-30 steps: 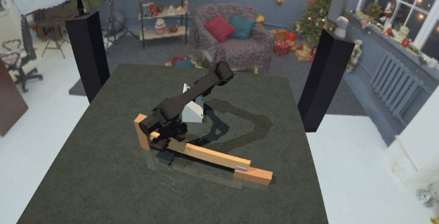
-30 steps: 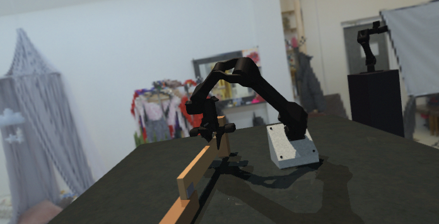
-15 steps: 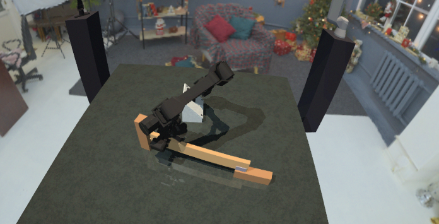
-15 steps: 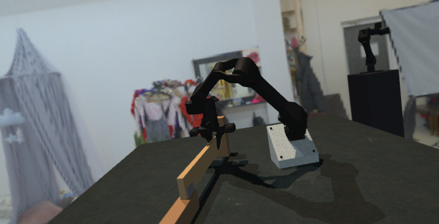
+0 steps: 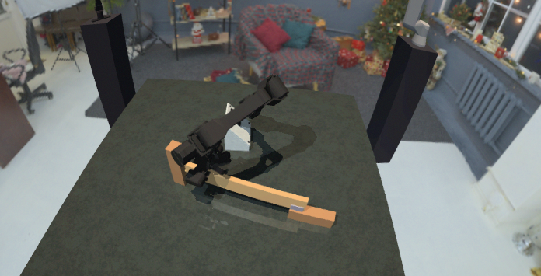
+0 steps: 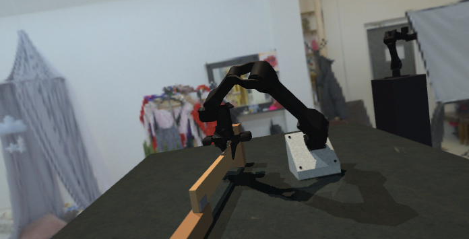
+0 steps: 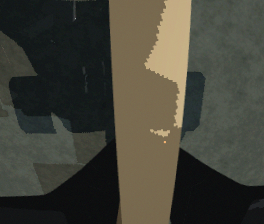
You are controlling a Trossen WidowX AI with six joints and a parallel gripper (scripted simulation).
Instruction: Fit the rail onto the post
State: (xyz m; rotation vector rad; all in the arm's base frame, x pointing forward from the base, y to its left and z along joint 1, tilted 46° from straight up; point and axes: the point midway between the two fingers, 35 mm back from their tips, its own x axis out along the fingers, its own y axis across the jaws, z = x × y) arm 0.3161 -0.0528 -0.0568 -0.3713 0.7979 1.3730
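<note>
while my jaws pinch the rail (image 5: 256, 191) near its post end, pressed onto its two long faces and not able to go any narrower, the one thing that matters is how that end meets the post (image 5: 176, 162). the rail's long axis runs from the post, toward the left edge of the bench (image 5: 116, 220), slantwise down to the block (image 5: 313, 216) nearer the front right corner, and my gripper (image 5: 202, 173) straddles it from above just beside the post. in the wrist view the rail (image 7: 145, 129) goes straight up the middle between my fingers, so i am square to it; any push along that axis goes directly toward the post. in the exterior view the rail (image 6: 215, 174) looks about level, with its far end seated by the grey bracket (image 6: 203, 202) on the block (image 6: 193, 225), and its near end appears to be up against the post (image 6: 240, 150). my own gripper (image 6: 226, 143) hides the joint, so i cannot tell whether the pegs are fully home or whether a gap remains. i judge the fit close to done: a last press along the axis, then release. i see no brand, label or readable writing on rail, post, block or my base (image 6: 304, 163).
</note>
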